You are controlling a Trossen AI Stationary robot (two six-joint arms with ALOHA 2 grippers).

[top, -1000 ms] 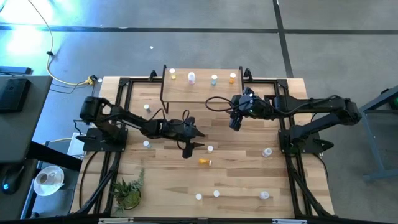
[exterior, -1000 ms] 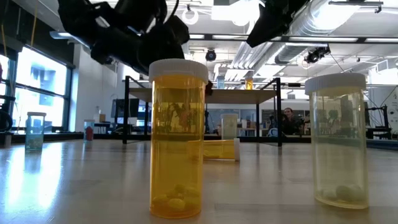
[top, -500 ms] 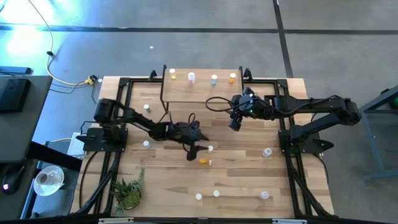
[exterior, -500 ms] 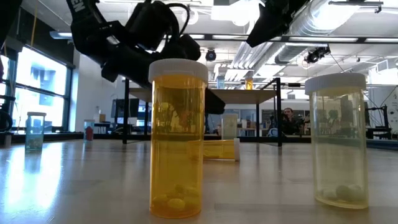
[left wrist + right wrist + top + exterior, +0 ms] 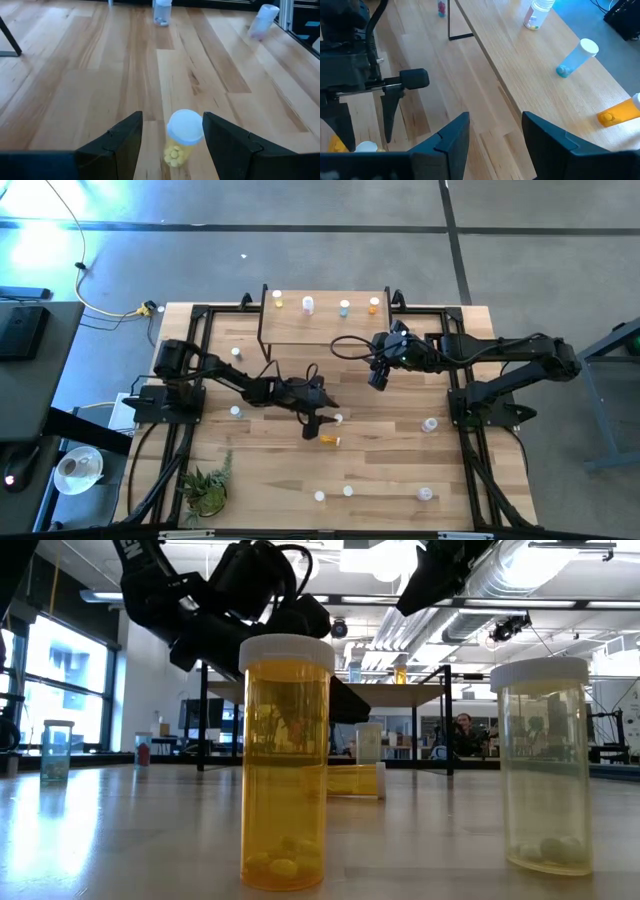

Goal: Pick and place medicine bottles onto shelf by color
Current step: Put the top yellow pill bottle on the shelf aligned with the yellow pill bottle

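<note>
An upright yellowish medicine bottle with a white cap stands on the table just ahead of and below the fingertips of my open left gripper. Neither finger touches it. In the high view this bottle is at mid-table, just right of my left gripper. An orange bottle lies on its side close by, toward the near edge. The shelf stands at the far edge with several bottles on top, among them a bluish one. My right gripper hangs open above the table by the shelf's front right.
Several more bottles stand scattered on the table: two at the left, one at the right and a few by the near edge. A small plant sits at the near left corner. Black frame rails run along both sides.
My left gripper has come down and moved toward the table's right edge, so that its open fingers now are just short of and above the yellowish bottle. The bottles have stayed in place.
</note>
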